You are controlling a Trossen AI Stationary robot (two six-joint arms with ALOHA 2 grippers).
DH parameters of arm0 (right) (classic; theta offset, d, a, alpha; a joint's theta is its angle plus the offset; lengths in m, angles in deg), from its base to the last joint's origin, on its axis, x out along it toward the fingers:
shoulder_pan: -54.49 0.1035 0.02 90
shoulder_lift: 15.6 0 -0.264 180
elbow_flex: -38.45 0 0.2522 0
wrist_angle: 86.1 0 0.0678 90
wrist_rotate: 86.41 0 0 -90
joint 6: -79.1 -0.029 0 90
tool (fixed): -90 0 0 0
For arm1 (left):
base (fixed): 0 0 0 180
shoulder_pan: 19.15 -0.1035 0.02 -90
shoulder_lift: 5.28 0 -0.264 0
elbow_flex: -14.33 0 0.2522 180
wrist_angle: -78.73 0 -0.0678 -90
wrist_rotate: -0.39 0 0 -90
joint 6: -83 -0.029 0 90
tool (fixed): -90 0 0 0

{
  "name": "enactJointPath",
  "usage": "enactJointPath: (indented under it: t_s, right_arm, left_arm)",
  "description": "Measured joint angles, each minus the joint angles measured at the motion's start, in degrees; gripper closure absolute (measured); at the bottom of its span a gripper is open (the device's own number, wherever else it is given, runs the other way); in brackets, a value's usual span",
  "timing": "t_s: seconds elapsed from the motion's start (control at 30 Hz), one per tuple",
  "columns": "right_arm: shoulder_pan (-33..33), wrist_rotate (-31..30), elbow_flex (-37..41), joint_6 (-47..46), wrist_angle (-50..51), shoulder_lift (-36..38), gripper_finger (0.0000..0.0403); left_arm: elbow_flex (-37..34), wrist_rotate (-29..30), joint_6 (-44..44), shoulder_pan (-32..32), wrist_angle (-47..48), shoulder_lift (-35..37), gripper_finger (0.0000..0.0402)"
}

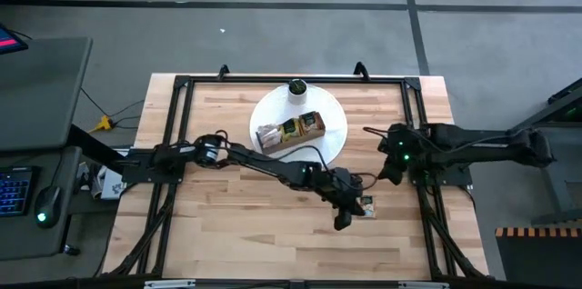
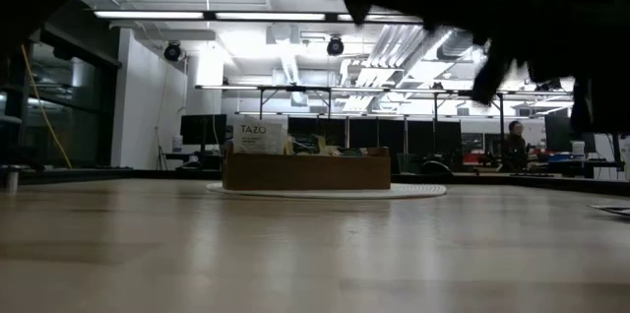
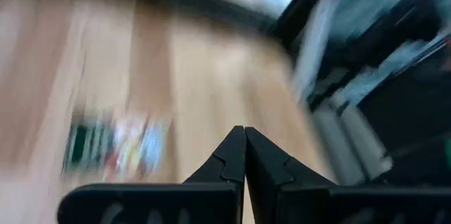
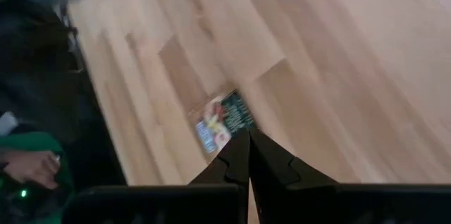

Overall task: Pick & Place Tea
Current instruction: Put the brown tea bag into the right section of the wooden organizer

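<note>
high view first: the left gripper (image 1: 343, 219) is stretched way across the table (image 1: 227, 225), and a lone sachet (image 1: 366, 204) lies flat on the wood just beside it, on the side toward the right arm. left wrist view shows the left fingers (image 3: 232, 157) pinched together with nothing between them, and a blurry colourful sachet (image 3: 116, 145) off to one side ahead of the tips, so it isn't lined up yet. right gripper (image 4: 248, 155) is clenched empty too, hanging near the right edge of the table. its own view has the same sachet (image 4: 222, 120) right past its tips, lying slantwise across the boards.

the tray (image 1: 291, 131) with more tea in it sits on the white plate (image 1: 332, 148), well apart at the back.

i'd say left is nearer, but it has to open and swing over toward the sachet first.
</note>
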Motion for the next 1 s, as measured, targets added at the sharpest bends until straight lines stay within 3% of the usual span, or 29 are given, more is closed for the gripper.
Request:
enactJointPath:
  t_s: [0.1, 0.23, 0.57, 0.7, 1.0]
  right_arm:
    - [-1.6, 0.5, 1.1, 0.6, -2.1, -2.7, 0.0403]
    - [-3.0, 3.1, 1.1, 3.1, -2.8, -5.7, 0.0403]
    - [-3.4, 4.0, 1.0, 4.4, -7.4, -11.5, 0.0403]
    - [-3.4, 4.1, 1.0, 4.4, -8.4, -12.6, 0.0403]
    - [-3.4, 4.1, 1.0, 3.8, -8.4, -12.5, 0.0403]
  left_arm:
    - [-0.6, 0.1, 0.3, 0.3, 2.3, -1.4, 0.0401]
    - [0.0, 2.9, 1.2, 0.5, -1.1, -3.7, 0.0401]
    - [0.6, 3.8, 1.3, 1.9, -3.9, -6.4, 0.0401]
    - [1.0, 9.2, -0.2, 2.5, -5.6, -5.9, 0.0401]
    - [0.9, 15.4, -7.1, 2.3, -6.0, -6.1, 0.0401]
